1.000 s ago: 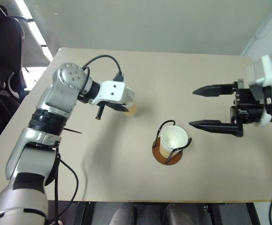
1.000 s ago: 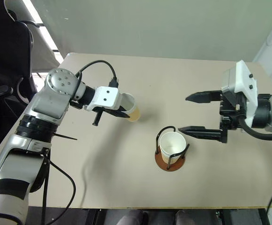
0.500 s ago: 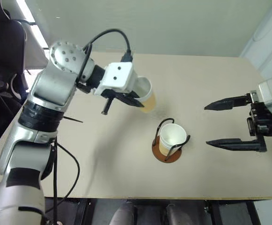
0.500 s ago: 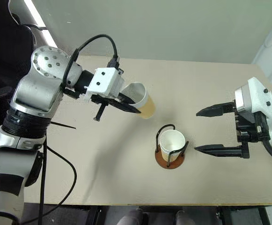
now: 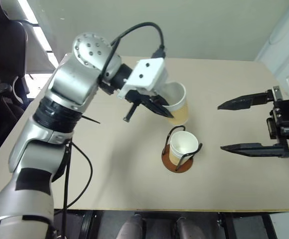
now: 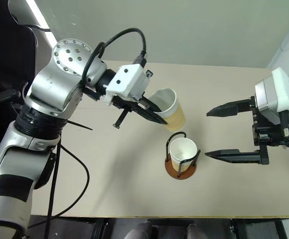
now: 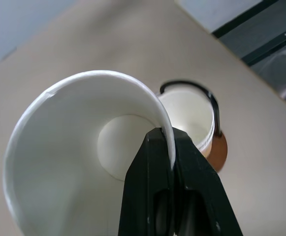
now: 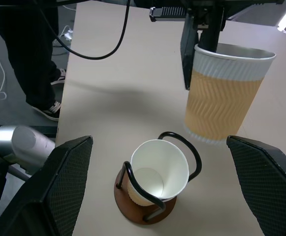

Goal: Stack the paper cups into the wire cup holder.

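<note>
**Tan cup held in the air above the wire holder**

Tan-walled and white inside, the paper cup you are carrying hangs clear of the table, pinched at its rim by your left gripper. One black finger sits inside the wall and one outside, clenched tight on the paper, as you can see in the left wrist view, where the fingers meet on the white rim. The cup is tilted a little, mouth up, and sits just above and behind the wire cup holder, not touching it.

The holder stands near the middle of the table on its reddish-brown disc, and a second paper cup is already seated upright inside its black wire loops.

Your right gripper hovers to the right of the holder with both fingers spread wide and nothing between them. A person's dark trouser legs and shoes are by the table edge in the right wrist view.
</note>
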Controlling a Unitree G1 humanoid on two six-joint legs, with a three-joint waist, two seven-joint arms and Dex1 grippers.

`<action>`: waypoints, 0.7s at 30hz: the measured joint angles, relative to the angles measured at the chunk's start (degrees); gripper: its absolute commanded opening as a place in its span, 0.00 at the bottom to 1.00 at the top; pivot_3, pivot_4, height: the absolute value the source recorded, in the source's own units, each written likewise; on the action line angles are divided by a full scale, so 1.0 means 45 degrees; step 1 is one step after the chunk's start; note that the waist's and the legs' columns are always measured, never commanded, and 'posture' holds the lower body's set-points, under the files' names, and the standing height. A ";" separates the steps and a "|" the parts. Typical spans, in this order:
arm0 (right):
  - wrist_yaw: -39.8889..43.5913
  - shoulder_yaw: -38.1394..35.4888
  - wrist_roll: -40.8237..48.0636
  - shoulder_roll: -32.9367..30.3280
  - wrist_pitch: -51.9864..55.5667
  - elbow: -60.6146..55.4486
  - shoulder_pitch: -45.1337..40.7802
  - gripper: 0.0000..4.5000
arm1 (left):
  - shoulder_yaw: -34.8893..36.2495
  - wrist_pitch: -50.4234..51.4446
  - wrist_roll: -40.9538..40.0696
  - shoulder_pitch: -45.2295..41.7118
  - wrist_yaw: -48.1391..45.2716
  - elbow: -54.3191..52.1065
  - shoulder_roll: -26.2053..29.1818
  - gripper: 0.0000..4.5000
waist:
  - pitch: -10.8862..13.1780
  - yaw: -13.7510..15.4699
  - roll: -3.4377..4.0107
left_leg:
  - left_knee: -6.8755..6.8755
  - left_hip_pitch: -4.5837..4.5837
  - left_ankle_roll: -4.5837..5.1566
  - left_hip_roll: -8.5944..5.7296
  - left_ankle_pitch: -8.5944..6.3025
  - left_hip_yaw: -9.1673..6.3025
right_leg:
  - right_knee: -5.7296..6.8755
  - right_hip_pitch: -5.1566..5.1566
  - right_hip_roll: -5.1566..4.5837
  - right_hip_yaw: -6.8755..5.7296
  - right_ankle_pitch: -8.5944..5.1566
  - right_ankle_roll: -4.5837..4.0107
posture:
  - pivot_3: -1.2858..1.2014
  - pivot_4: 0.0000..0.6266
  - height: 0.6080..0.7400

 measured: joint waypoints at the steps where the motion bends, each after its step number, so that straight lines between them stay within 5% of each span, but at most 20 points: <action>1: -0.0001 -0.0172 -0.0007 -0.0037 0.0018 -0.0010 0.0115 1.00 | -0.0139 -0.0033 -0.0069 -0.0079 -0.0001 0.0076 -0.0158 0.01 | 0.0000 0.0005 0.0000 | 0.0000 0.0000 0.0000 -0.0001 0.0000 0.0000 | 0.0001 0.0001 -0.0001 0.0000 0.0000 0.0000 | 0.52 0.24 1.00; 21: -0.0273 -0.3218 0.0718 -0.0922 0.0933 -0.0182 0.0728 1.00 | -0.2277 -0.0954 -0.0521 -0.0604 -0.0002 0.1363 -0.1609 0.01 | 0.0000 0.0074 0.0001 | -0.0001 -0.0002 0.0000 -0.0001 -0.0001 0.0008 | 0.0002 0.0001 -0.0001 0.0001 0.0002 0.0005 | 0.52 0.24 1.00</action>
